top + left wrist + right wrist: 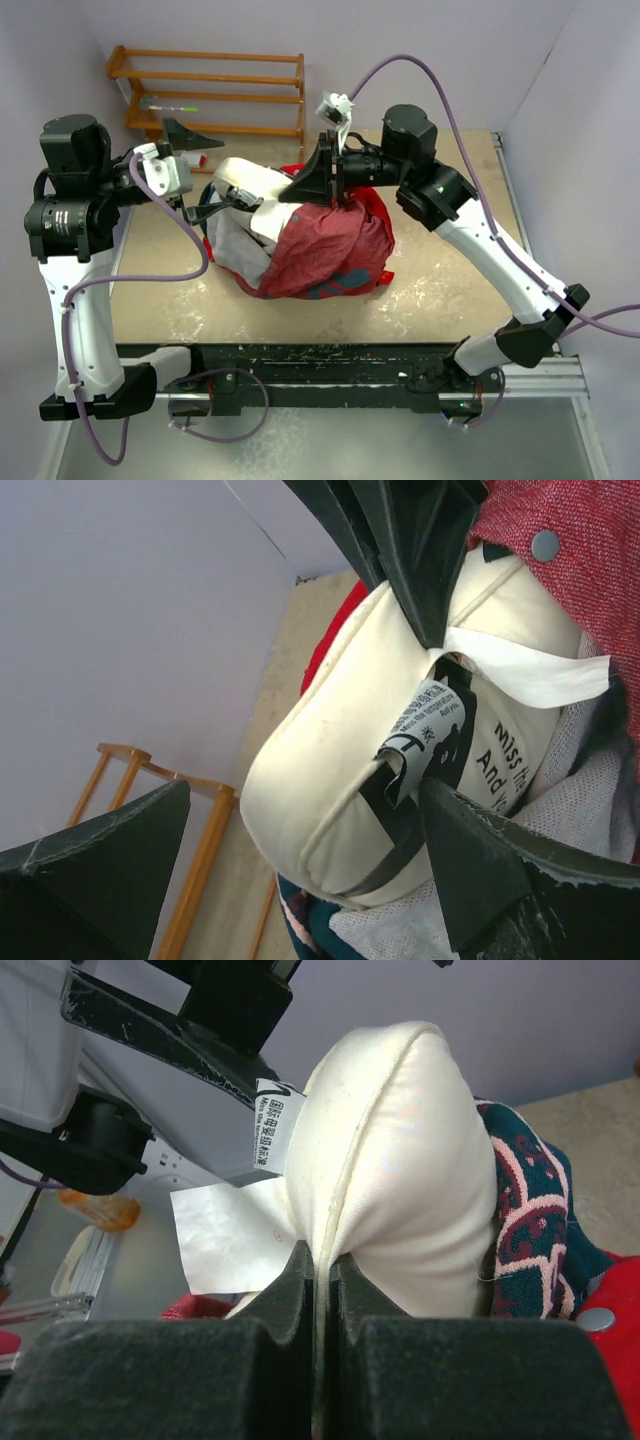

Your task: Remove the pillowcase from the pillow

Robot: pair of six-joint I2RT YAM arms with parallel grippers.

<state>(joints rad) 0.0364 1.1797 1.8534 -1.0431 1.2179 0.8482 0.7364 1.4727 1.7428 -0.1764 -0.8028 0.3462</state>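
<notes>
The cream-white pillow point(240, 178) sticks out of the red pillowcase point(325, 250) at the table's middle. My right gripper point(318, 185) is shut on the pillow's piped seam, which shows in the right wrist view point(322, 1270) with the pillow point(400, 1150) bulging above the fingers. My left gripper point(230, 172) is open around the pillow's exposed end. In the left wrist view point(305, 800) the pillow point(320, 740) with its dark text lies between the spread fingers; the right one touches the label. The pillowcase point(590, 570) is bunched lower down, with patterned fabric point(530, 1210) beside the pillow.
A wooden rack point(215, 92) stands at the back left against the wall, with a green-handled tool point(172, 105) on it. Walls close in on the left, back and right. A white care label point(225, 1235) hangs from the pillow's seam.
</notes>
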